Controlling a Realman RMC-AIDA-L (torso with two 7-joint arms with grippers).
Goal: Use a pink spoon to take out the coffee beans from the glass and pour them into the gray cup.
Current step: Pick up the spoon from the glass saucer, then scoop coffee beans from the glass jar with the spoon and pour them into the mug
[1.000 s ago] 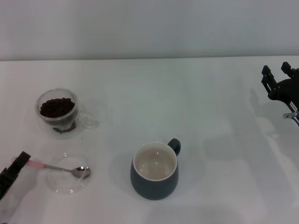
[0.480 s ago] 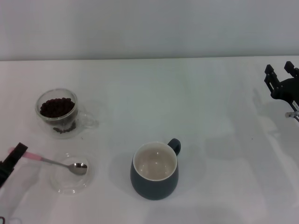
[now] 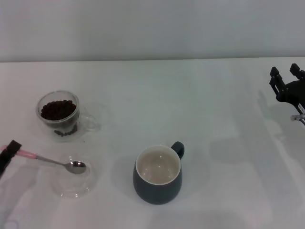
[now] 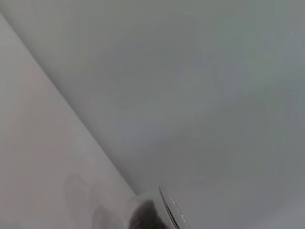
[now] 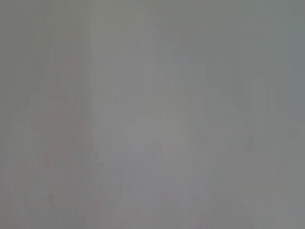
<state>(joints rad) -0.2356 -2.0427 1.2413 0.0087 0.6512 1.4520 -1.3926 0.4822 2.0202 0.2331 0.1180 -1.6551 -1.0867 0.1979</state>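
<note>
- Two grippers in sight, only one busy: the left gripper [image 3: 8, 151] sits at the table's near left edge, pinched onto the tip of the pink spoon [image 3: 50, 161].
- Spoon handle runs from those fingers toward the middle of the table; its metal bowl hangs over a flat clear saucer [image 3: 71, 179]. Whether the bowl touches the saucer or clears it, I cannot tell. No beans seen in the bowl.
- Beyond the saucer, farther back on the left: the glass [image 3: 59, 114], upright, side handle pointing right, coffee beans [image 3: 58, 110] filling it to near the rim.
- Left wrist camera catches only the glass rim and a dark patch of beans [image 4: 145, 214] at one edge, wall behind.
- Gray cup [image 3: 158, 174] stands upright near the table's front middle, well apart from the spoon, pale inside bare, handle turned to the back right.
- Right gripper [image 3: 287, 78] hangs at the far right edge above the table, fingers apart, holding nothing.
- White table [image 3: 214, 109] under everything.
</note>
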